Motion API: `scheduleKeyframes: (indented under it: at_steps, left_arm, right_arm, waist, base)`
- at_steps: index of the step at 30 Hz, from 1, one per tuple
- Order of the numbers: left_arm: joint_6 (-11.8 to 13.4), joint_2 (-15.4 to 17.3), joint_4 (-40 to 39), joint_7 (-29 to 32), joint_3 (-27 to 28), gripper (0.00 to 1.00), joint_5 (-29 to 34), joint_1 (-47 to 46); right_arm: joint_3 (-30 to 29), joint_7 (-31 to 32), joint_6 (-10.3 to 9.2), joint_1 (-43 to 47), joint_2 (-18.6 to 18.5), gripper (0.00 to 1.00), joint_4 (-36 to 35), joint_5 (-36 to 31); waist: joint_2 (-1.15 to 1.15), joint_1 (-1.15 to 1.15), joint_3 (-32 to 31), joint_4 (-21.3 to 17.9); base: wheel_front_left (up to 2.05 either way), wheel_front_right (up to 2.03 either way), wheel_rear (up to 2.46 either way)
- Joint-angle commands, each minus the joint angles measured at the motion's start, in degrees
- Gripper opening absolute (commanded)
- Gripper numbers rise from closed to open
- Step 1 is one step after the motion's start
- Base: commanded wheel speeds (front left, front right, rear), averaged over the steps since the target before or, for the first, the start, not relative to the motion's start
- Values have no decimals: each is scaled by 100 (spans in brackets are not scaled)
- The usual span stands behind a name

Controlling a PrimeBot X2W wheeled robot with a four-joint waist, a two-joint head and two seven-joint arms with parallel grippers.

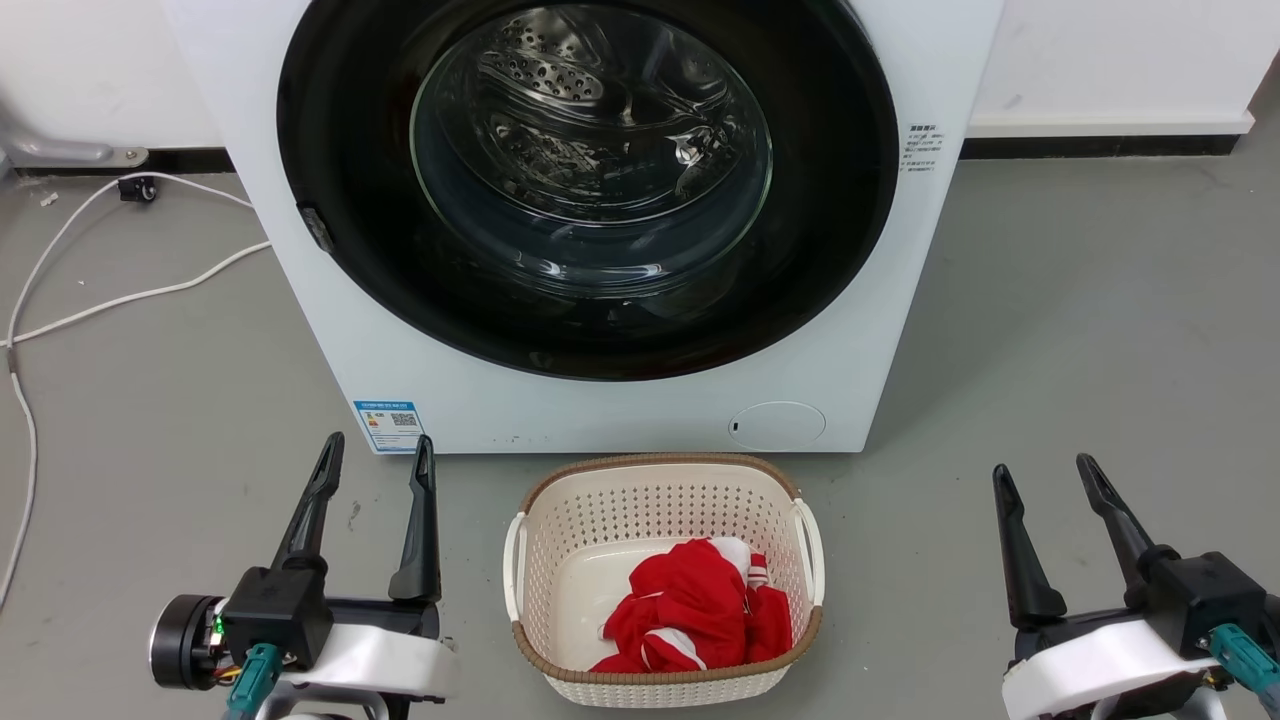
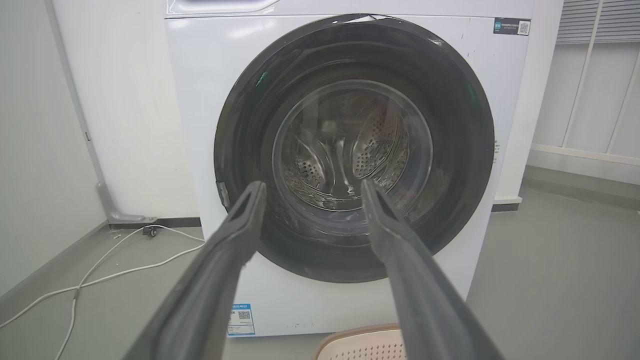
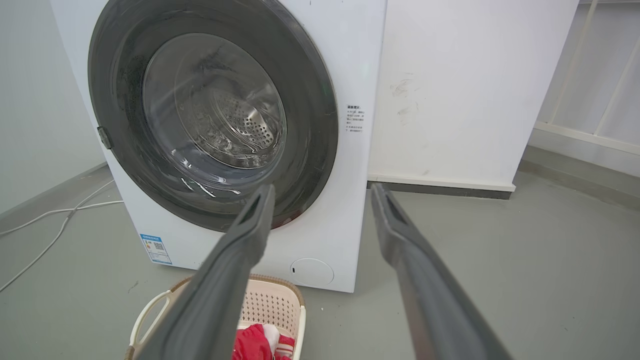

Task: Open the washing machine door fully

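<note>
The washing machine door (image 1: 830, 170) is a wide glossy black disc with a clear glass bowl centre, lying flat against the white machine front, shut. The same washing machine door (image 2: 465, 130) faces me in the left wrist view, and the washing machine door (image 3: 310, 100) sits at the upper left of the right wrist view. A small dark latch tab (image 1: 316, 228) marks its left rim. My left gripper (image 1: 378, 448) hovers open low on the left, well short of the machine. My right gripper (image 1: 1042, 470) stands open at the lower right, also apart from it.
A cream perforated basket (image 1: 660, 500) holding a red cloth (image 1: 700, 610) sits on the grey floor right before the machine, between my grippers. White cables (image 1: 130, 295) trail across the floor on the left. A white wall and baseboard stand to the machine's right.
</note>
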Motion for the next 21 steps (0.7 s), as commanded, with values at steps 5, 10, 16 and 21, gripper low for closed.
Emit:
scheduleKeyframes:
  at_steps: [5, 10, 16, 21]
  left_arm:
    - [-29, -22, 43, -22, 42, 100, 16, 39]
    - [-38, -42, 58, -22, 61, 100, 44, 45]
    - [-45, -59, 72, -22, 86, 100, 72, 60]
    - [-43, -68, 73, -22, 106, 100, 57, 59]
  right_arm:
    - [-24, -32, -4, 30, 21, 100, 37, 49]
    - [-40, -36, -4, 18, 21, 49, 68, 130]
    - [-6, -95, -3, -2, 21, 0, 120, 417]
    - [66, -236, -3, -12, 21, 0, 281, 1710]
  waist:
    - [0, 0, -1, -2]
    - [0, 0, -10, -2]
    - [0, 0, -12, -10]
    - [0, 0, -8, -12]
  base:
    - [0, 0, 0]
    - [0, 0, 0]
    - [0, 0, 0]
    - [0, 0, 0]
